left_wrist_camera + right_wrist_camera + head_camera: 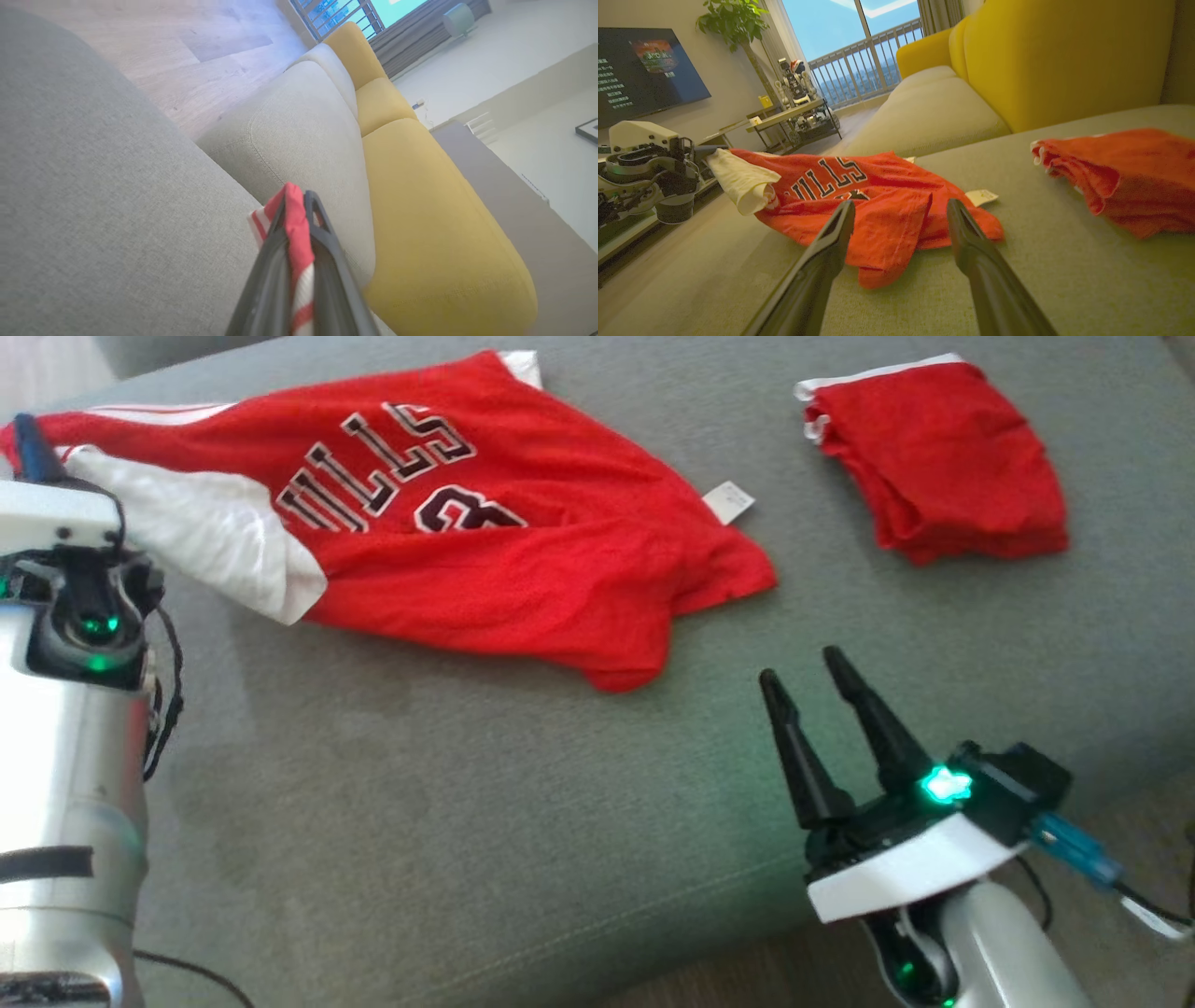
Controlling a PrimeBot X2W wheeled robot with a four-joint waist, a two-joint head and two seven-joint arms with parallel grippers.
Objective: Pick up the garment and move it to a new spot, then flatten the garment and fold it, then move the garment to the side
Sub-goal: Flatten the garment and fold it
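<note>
Left gripper (297,207), pinched shut on a corner of the red Bulls jersey (523,560) lying beside the folded red garment (943,457), should let go and draw back before the wide-open right gripper (803,667) takes the hem nearest that garment.

Grey sofa seat (560,821), 1 folded red cloth (943,457) lying on its right part. Yellow backrest (1064,56) behind. Pale cushion (299,135) adjacent. TV (644,70) lit. Plant (733,23) near window. Wood floor (187,56).

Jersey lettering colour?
Lettering is black, outlined white, on the red jersey; head view shows it best.
</note>
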